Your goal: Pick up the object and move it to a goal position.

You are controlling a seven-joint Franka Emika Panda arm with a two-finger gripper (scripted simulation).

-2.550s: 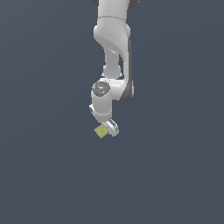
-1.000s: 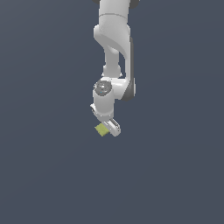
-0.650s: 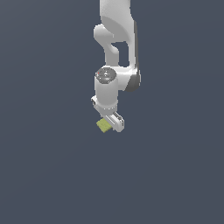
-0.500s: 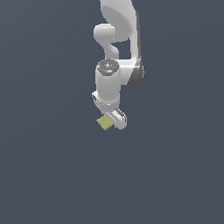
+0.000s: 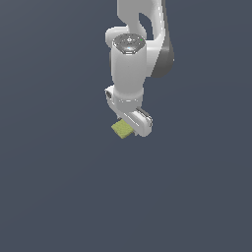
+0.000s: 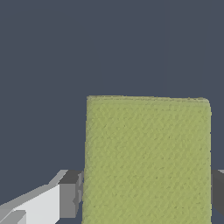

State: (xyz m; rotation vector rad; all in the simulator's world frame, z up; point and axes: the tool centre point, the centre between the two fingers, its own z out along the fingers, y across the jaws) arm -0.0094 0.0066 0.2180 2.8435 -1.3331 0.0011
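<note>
Carrying now. Claw (image 5: 129,129) closed down to the width of the block (image 5: 121,129), pads (image 6: 70,195) pressed against its two opposite sides in the wrist view, yellow-green face filling the space between them. Seen in the exterior view poking out from under the white hand toward that view's left, only partly showing, the rest tucked behind the fingers. No edge or corner of a bench anywhere in sight, just flat dark ground all round, so no placing the block against one; whether lifted clear of the ground or only just off it, hard to tell from here. Grasp done by the look of it, transport the step in hand. No goal marker visible in either view. Next up, probably: holding that squeeze steady, travelling to the goal, avoiding any jolt that might let the flat piece slip out.
</note>
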